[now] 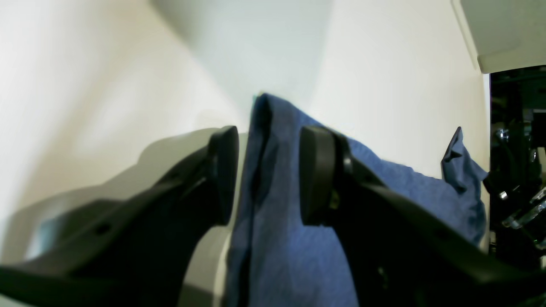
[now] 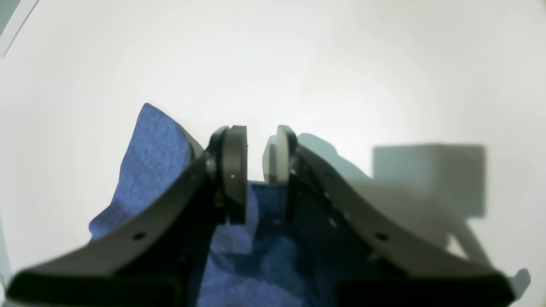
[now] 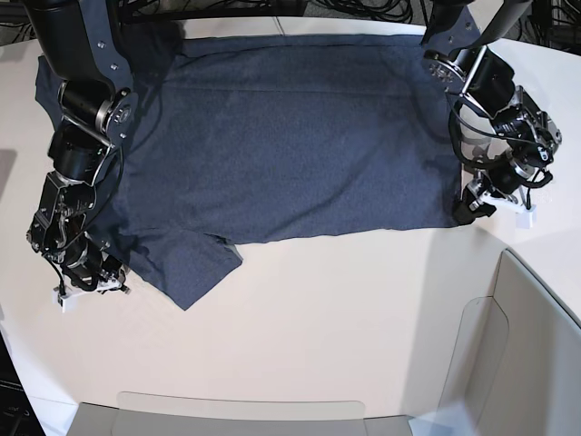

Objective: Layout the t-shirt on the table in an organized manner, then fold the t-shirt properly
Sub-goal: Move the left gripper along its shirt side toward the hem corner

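I see the t-shirt flat on the table; left gripper straddles its edge unclenched, right gripper over the cloth edge, jaws slightly apart.

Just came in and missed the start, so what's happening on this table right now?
A two-armed robot is laying a dark t-shirt out on the pale table. The shirt lies mostly spread flat. The left gripper has its jaws apart around a raised fold of cloth at one edge; the right gripper sits at the opposite edge over a sleeve, jaws narrowly apart. No folding yet.
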Robot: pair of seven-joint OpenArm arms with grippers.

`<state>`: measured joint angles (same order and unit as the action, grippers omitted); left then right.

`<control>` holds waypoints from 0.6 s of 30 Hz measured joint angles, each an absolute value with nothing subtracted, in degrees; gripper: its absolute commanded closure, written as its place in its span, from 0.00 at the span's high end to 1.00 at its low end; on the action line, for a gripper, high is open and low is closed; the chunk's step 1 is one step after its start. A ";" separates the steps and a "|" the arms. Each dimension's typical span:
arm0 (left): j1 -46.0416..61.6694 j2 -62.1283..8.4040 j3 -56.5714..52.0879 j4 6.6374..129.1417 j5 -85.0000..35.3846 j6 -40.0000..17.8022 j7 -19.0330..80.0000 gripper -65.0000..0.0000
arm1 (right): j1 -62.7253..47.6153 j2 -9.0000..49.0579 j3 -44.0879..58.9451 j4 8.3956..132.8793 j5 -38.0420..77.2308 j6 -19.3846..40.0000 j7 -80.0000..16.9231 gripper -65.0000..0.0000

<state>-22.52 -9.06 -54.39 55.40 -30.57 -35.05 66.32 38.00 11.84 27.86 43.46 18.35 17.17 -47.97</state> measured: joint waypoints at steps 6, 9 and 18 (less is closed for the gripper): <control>-22.87 -8.91 -51.46 54.52 -30.70 -35.11 65.67 0.36 | 36.97 11.73 27.88 43.38 18.26 17.17 -48.51 0.19; -22.90 -8.91 -47.55 54.52 -30.39 -34.94 65.87 0.36 | 36.97 11.70 27.81 43.40 18.31 17.17 -48.14 0.19; -20.58 -9.10 -40.88 55.07 -31.16 -35.11 64.38 0.23 | 37.34 11.53 27.83 43.38 18.31 17.17 -48.27 0.19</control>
<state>-20.58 -9.10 -40.88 55.07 -31.16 -35.11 64.38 37.34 11.53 27.83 43.38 18.31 17.17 -48.27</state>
